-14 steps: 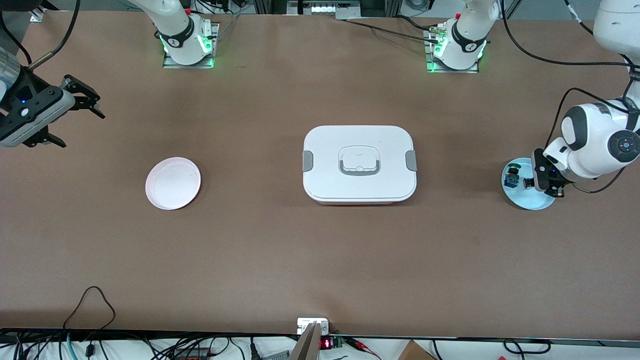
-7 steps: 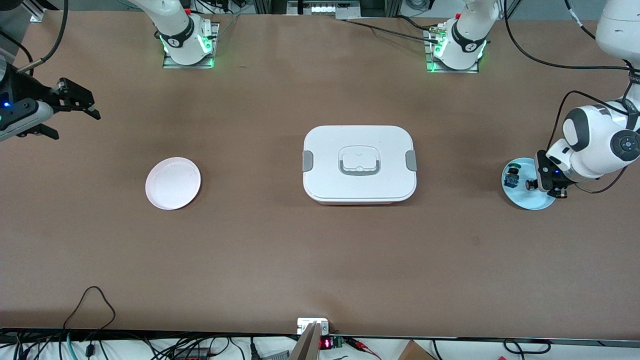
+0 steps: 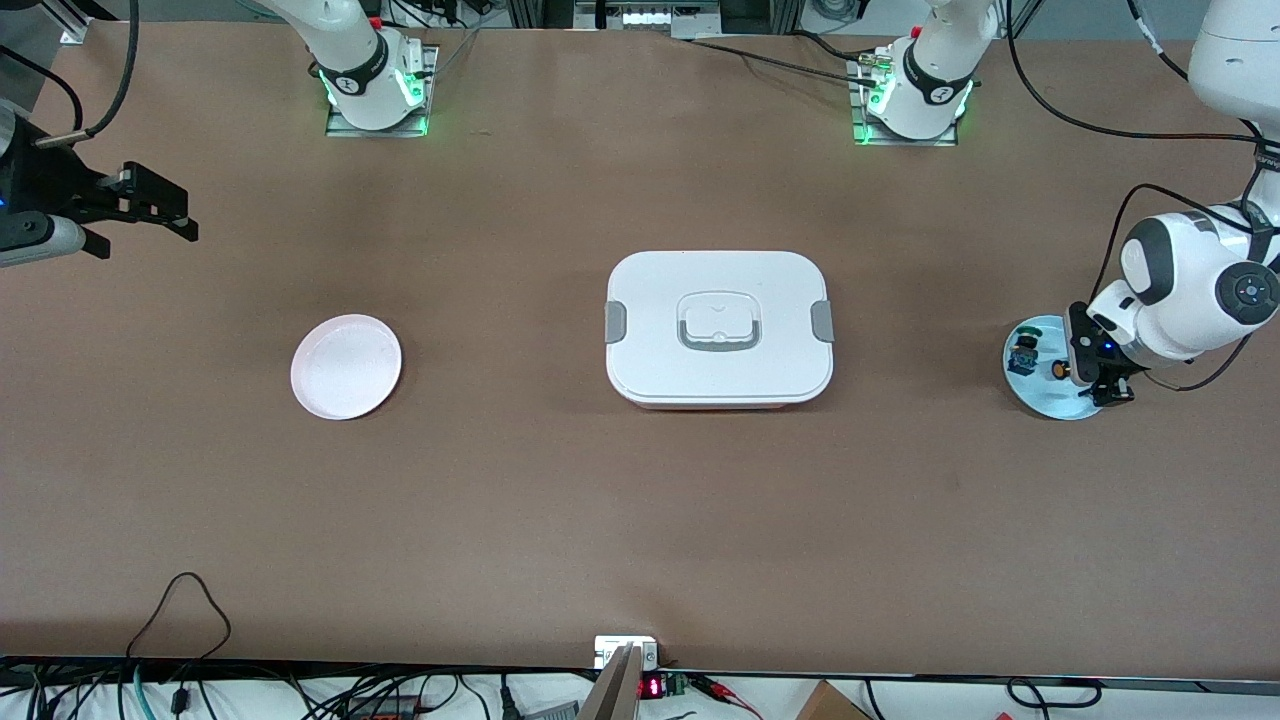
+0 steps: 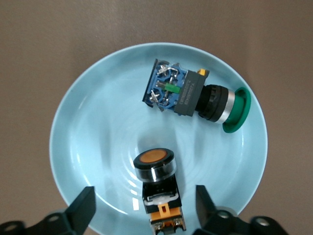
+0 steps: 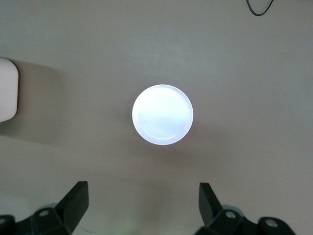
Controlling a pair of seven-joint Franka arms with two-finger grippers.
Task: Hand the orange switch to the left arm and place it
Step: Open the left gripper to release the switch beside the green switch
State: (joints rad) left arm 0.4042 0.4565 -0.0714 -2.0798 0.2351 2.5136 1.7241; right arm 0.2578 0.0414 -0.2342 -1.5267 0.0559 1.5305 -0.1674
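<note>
Left tool (image 3: 1085, 378) hangs low over the round pale-blue plate (image 3: 1040, 395) at the left arm's end of the brown desk (image 3: 640, 500), fingers spread. On that plate lie the tiny black switch with an orange round cap (image 3: 1058, 370) and a blue-bodied switch with a green cap (image 3: 1024, 350). The large white lidded box with grey side clips (image 3: 718, 328) sits mid-desk; a round pink plate (image 3: 346, 366) lies toward the right arm's end. Right tool (image 3: 150, 205) waits in the air there, fingers apart.

Left wrist view: the orange switch (image 4: 156, 188) lies on its side between the open fingers (image 4: 83, 208), untouched, the green-capped switch (image 4: 193, 98) beside it.

Right wrist view: open fingers (image 5: 73, 200) frame the pink plate (image 5: 162, 114) below.
</note>
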